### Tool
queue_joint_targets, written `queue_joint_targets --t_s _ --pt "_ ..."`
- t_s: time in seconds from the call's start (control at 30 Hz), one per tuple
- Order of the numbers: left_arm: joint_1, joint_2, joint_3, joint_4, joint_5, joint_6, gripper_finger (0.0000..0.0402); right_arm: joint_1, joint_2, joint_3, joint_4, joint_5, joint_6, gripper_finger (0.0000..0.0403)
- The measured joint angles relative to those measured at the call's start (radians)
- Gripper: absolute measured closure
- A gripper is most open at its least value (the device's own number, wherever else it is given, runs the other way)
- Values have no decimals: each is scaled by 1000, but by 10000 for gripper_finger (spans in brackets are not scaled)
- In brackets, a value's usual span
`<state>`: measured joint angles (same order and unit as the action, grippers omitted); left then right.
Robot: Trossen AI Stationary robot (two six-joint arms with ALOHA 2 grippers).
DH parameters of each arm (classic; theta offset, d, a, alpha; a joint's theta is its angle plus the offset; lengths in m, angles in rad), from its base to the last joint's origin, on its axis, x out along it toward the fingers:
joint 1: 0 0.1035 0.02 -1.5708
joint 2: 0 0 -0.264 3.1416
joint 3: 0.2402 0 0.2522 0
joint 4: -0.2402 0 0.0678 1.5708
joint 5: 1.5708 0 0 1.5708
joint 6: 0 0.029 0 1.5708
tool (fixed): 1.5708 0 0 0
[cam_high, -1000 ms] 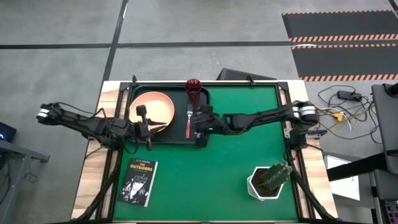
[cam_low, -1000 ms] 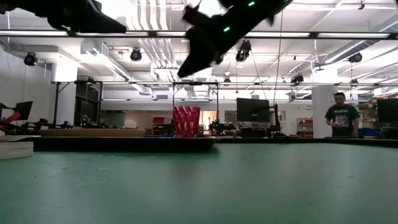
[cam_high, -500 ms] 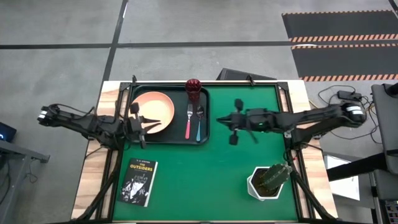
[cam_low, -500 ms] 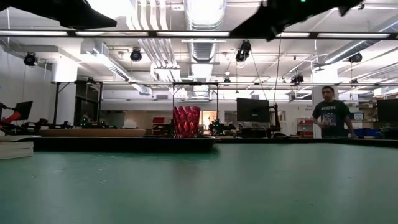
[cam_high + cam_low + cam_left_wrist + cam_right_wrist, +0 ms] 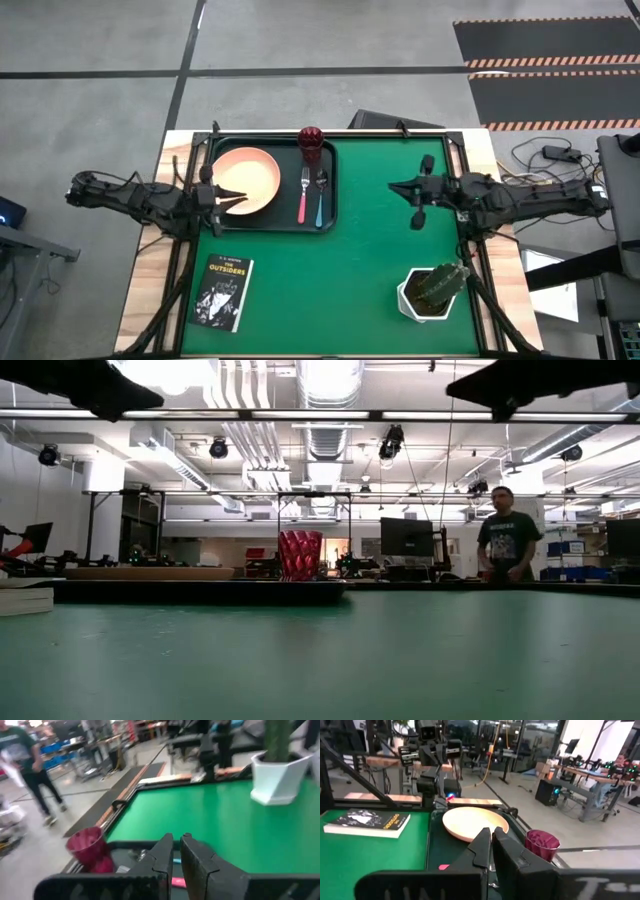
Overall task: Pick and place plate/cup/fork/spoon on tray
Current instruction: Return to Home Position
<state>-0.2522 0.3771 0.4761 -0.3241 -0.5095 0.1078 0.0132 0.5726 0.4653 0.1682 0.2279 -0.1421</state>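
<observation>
I see the left gripper (image 5: 238, 196) at the plate's (image 5: 256, 168) edge and the right gripper (image 5: 393, 185) over the mat (image 5: 340, 275), both closed empty; the book (image 5: 223, 292) probably reads "The Outsiders".

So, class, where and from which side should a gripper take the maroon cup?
Probably from straight above, pinching one wall at the rim: the cup stands upright, mouth open, at the far edge of the tray, fork and spoon lying close beside.
</observation>
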Motion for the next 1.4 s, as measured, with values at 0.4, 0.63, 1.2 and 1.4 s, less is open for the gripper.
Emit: queue_joint_targets --t_s 0.4,0.63,1.2,1.4 --pt "0 -134 -146 26 122 -76 386 0 -254 -150 -7 0 -16 394" --pt "0 -284 -204 35 191 -78 386 0 -381 -221 -7 0 -19 394" --pt "0 -354 -340 174 193 -102 386 0 -571 -400 -2 0 -17 394" --pt "0 -354 -449 334 195 -95 386 0 -564 -453 -38 9 31 394"
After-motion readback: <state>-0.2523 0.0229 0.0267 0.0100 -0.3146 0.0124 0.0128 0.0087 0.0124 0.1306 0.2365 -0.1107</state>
